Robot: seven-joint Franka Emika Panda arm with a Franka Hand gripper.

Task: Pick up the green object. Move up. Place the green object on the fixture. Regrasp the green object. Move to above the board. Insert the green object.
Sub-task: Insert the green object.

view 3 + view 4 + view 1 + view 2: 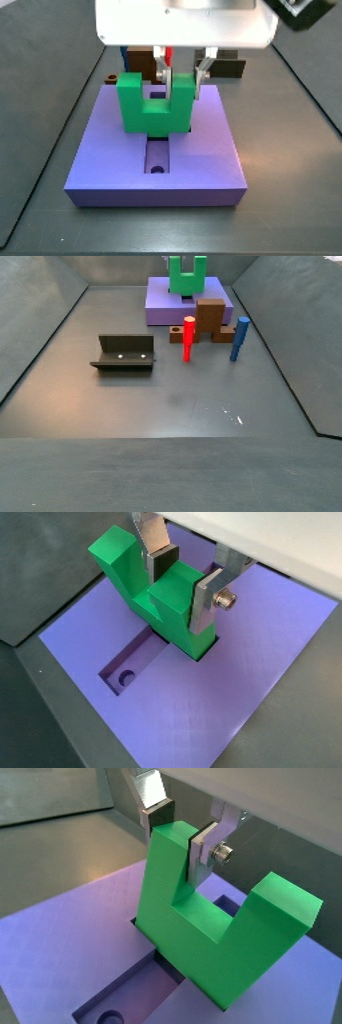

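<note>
Over board (120,150) slot | one tool (185,577) pinching one green object (154,592) | one fixture (124,354) apart

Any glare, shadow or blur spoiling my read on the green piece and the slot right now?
Both wrist views are sharp on the gripper gripping the green object; its shadow darkens the board recess beneath. In a side view, the white gripper housing is overexposed. In the far side view, floor glare sits well short of the fixture.
</note>
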